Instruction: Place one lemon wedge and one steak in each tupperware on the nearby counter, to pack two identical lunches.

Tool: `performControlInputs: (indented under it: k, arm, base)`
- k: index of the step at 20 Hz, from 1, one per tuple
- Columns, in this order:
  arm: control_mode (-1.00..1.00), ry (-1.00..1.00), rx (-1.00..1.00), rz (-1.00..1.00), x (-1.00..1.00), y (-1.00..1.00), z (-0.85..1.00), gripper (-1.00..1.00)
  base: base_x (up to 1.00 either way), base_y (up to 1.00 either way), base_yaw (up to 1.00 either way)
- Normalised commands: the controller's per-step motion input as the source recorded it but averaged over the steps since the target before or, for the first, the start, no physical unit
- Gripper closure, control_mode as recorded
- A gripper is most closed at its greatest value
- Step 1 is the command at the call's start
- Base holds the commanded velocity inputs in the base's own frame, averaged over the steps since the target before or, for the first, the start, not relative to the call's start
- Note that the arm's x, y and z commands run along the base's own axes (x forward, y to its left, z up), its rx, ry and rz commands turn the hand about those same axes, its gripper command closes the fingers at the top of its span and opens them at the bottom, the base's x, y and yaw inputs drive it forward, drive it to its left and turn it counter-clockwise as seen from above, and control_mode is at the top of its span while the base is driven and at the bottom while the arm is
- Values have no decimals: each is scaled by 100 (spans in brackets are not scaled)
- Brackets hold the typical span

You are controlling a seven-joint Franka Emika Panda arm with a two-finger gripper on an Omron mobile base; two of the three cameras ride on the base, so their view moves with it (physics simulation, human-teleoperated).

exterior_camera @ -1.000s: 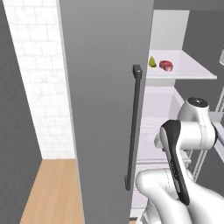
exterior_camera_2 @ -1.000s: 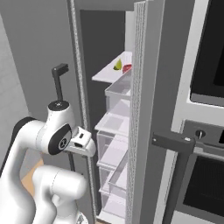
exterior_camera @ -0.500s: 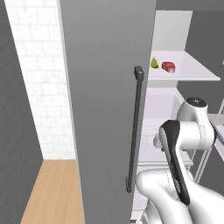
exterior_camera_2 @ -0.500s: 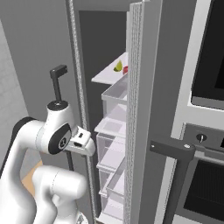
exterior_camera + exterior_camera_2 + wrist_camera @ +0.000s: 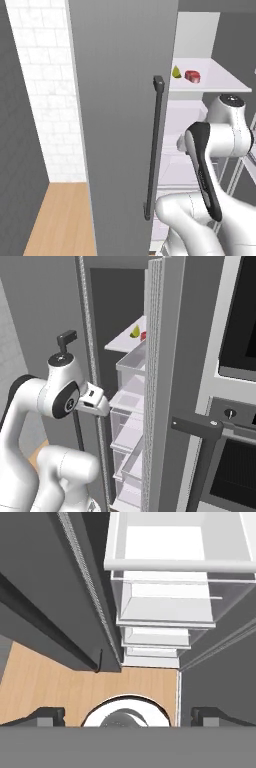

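Note:
A yellow-green lemon wedge (image 5: 176,72) and a red steak (image 5: 192,76) lie side by side on a white shelf (image 5: 220,82) inside the open fridge. From the right they appear as lemon wedge (image 5: 135,332) and steak (image 5: 143,335), well above and beyond my hand. My gripper (image 5: 128,717) points down at the floor in front of the fridge drawers, open, with nothing between its fingertips (image 5: 47,716). The tupperware and the counter are out of view.
The grey left fridge door (image 5: 120,125) with its dark handle (image 5: 152,150) stands open beside my arm. The right door (image 5: 162,381) is edge-on. Clear drawers (image 5: 170,612) stack below the shelf. The right door's handle (image 5: 197,428) juts at right. Wood floor (image 5: 55,220) lies below.
The whole picture has shifted slightly, so the base has moved a little; the fridge doors and the right door's handle slid sideways in view. The arm has moved and the gripper stays open.

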Motion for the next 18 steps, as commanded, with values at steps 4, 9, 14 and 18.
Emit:
performControlInputs:
  k: [4, 9, 14, 18]
  arm:
    - [-100, -14, -1, 0, 11, -39, 100, -100]
    - [-100, -22, -4, 7, 18, -51, 66, -100]
    - [-100, -14, -7, 1, 64, -15, 54, -100]
    - [-100, -32, -12, 2, 68, -1, 6, -100]
  base:
    - [0, 0, 0]
    - [0, 0, 0]
    - [0, 0, 0]
    - [0, 0, 0]
